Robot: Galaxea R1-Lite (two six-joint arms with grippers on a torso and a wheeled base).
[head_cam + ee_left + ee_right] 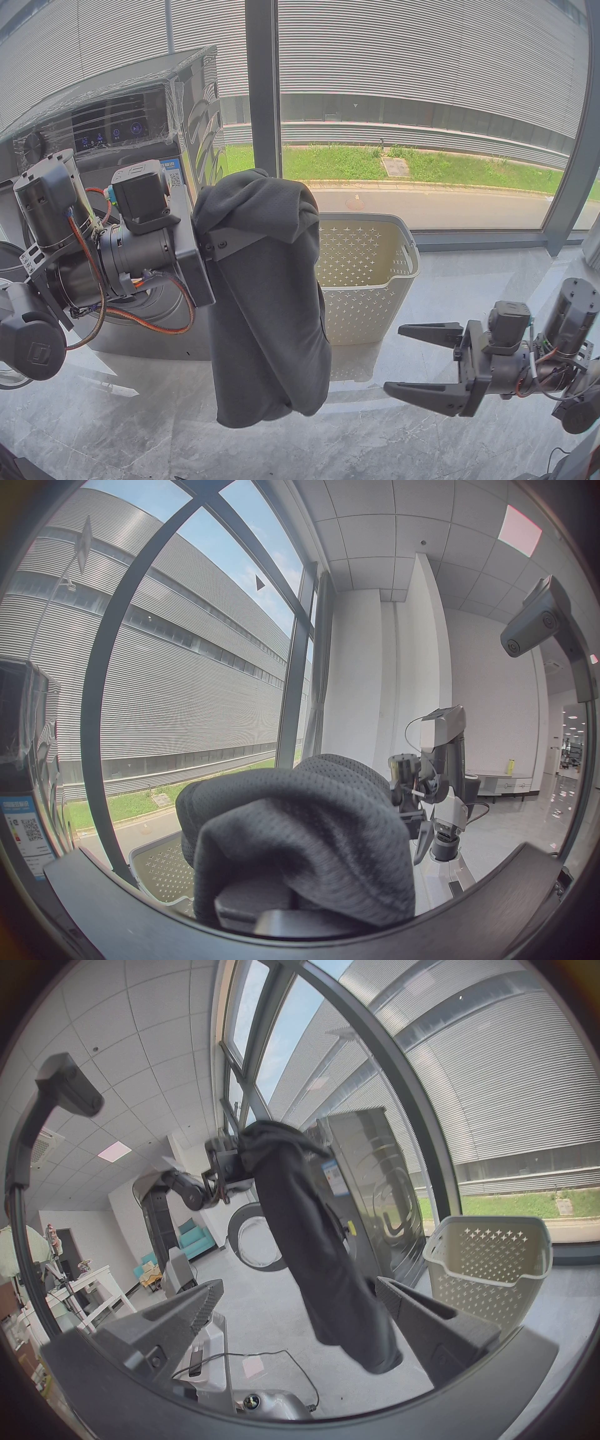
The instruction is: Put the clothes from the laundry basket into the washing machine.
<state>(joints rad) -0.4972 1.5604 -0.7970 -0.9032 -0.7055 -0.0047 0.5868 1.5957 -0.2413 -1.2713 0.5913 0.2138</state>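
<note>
Left gripper [256,236] first: clenches a dark grey garment [269,325] by its bunched upper end and holds it high above the grey marble floor [156,431], with only one finger [228,242] peeking out from under the fabric. Drapes over the top in a thick hump, then hangs long and limp (narrower toward the tail), lower end free in the air and clear of the floor. Seen from the head view, hangs in front of the gap between the washing machine [125,125] and the laundry basket [369,281], hiding the basket's nearer left corner. As for the basket: pale, perforated, upright on the floor by the window [437,94], just beside the machine's side panel. As for the machine: wrapped in clear film on top, round door [253,1241] apparently swung open at the front. As for the right gripper [394,359]: released, jaws spread wide with nothing between them, well above the floor, aimed toward the hanging garment and well apart from it.
</note>
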